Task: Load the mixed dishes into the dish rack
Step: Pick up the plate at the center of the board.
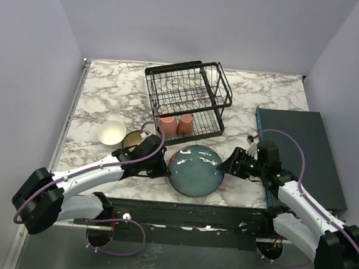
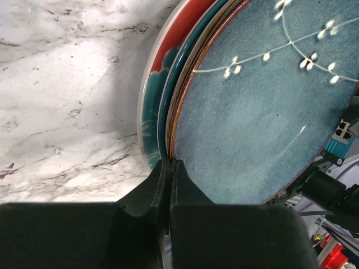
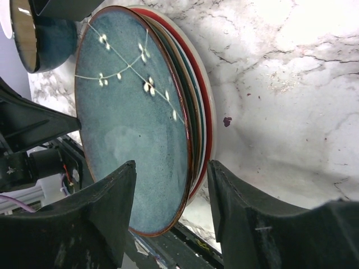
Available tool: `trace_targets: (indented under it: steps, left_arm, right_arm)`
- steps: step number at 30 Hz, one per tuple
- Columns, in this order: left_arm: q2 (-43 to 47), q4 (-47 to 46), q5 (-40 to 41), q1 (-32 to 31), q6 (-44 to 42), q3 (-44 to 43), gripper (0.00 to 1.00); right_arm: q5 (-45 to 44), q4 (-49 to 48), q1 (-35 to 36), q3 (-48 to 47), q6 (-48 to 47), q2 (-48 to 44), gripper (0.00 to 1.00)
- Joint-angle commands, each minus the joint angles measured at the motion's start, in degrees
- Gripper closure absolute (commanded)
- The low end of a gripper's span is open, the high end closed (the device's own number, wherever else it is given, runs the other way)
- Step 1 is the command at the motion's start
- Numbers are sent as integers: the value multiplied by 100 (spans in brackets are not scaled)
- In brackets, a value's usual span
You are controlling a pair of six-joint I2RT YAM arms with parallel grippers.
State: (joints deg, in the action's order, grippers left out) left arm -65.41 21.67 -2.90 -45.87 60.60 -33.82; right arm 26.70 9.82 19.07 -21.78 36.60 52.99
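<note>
Only mugs (image 1: 168,125) in the rack (image 1: 183,87); your plates (image 1: 194,168) at six, bowls (image 1: 112,132) at eight wait, left gripper (image 2: 170,163) closed, right gripper (image 3: 171,168) spread

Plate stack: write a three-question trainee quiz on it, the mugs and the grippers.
1. True or false: the top plate is red.
2. Where are the two pink mugs? A: on the teal slab. B: in the lower tray of the dish rack. C: on top of the plates.
3. Fill in: the ___ gripper has its jaws open on either side of the rim of the plate stack.

Key: 1 false, it is dark teal-blue with a white sprig. 2 B. 3 right; the right gripper straddles the stack's edge.
</note>
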Motion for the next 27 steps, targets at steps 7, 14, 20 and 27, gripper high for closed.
trace_targets:
  steps: [7,14,20,27]
  left_arm:
    - [-155,-57,8,-6,-39,690,100]
    - [-197,-159,30,-2,-48,822,100]
    - [-309,-344,-18,2,-33,934,100]
    - [-410,-490,-51,8,-31,975,100]
  right_arm:
    - [337,-104,26,-44,36,0,47]
    - [480,-233,27,-50,62,41,51]
    - [708,-599,20,10,187,195,52]
    - [887,-925,35,69,330,436,55]
